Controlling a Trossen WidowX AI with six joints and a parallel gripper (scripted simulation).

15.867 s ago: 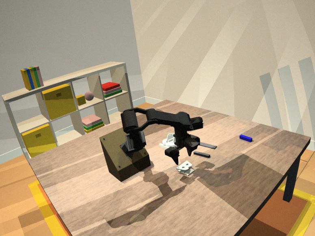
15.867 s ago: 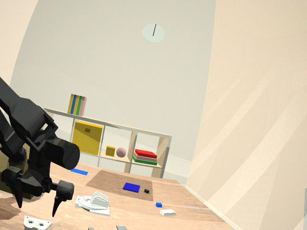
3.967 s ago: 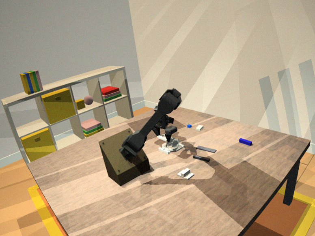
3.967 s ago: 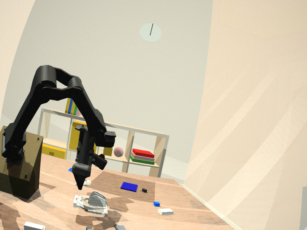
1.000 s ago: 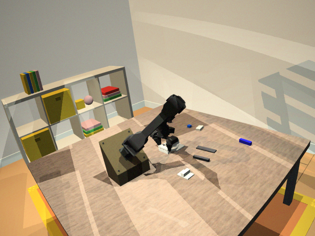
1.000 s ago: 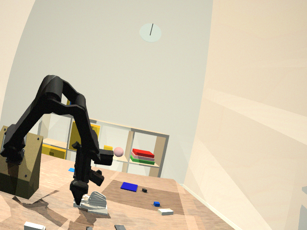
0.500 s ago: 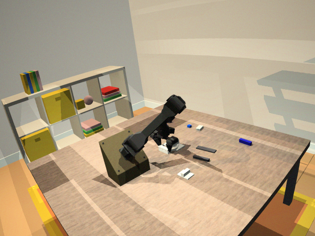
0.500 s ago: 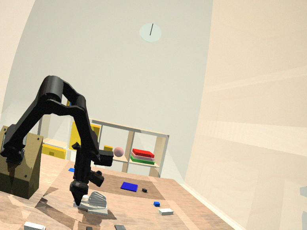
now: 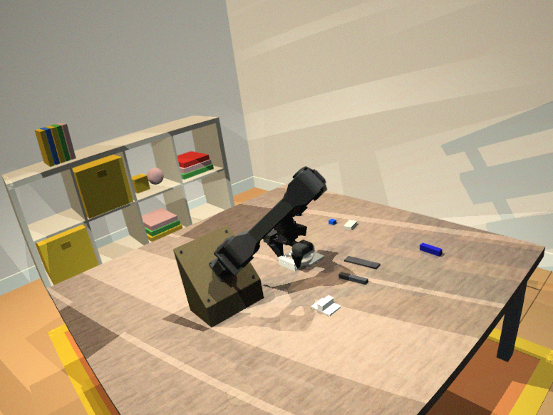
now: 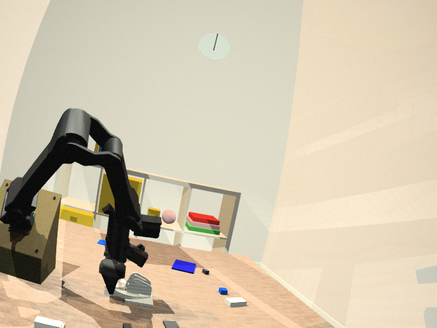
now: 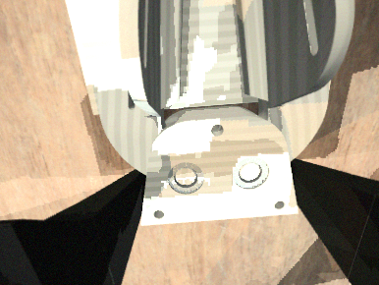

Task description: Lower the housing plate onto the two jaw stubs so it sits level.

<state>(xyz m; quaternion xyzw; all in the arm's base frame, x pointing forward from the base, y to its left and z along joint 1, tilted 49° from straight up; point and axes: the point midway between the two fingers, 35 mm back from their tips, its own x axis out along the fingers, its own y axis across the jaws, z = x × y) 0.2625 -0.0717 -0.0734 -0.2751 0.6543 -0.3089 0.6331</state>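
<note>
Fingers (image 9: 286,259) (image 10: 112,282) clamped on housing plate (image 9: 287,264) (image 11: 218,147) above wood-grained tabletop (image 9: 379,348) (image 10: 197,300) (image 11: 196,256), cube shelf (image 9: 180,174) (image 10: 215,190) beyond.

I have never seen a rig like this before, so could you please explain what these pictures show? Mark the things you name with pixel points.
The machine is a single black robot arm, bolted to a slanted block (image 9: 196,263) (image 10: 47,233) on a wooden table (image 9: 379,339) (image 10: 197,300). It ends in a gripper (image 9: 286,259) (image 11: 212,169) with two pointed fingers.

The top picture looks down across the table from a raised spot. The exterior one looks from lower down beside it, and the wrist one from the arm's own wrist, past the fingers.

The gripper is closed on the pale housing plate (image 11: 221,147), which has two larger round holes side by side; through them you see what look like the jaw stubs. Around it lie two dark bars (image 9: 362,262), a blue block (image 9: 430,249) and a white stepped piece (image 9: 326,305).
</note>
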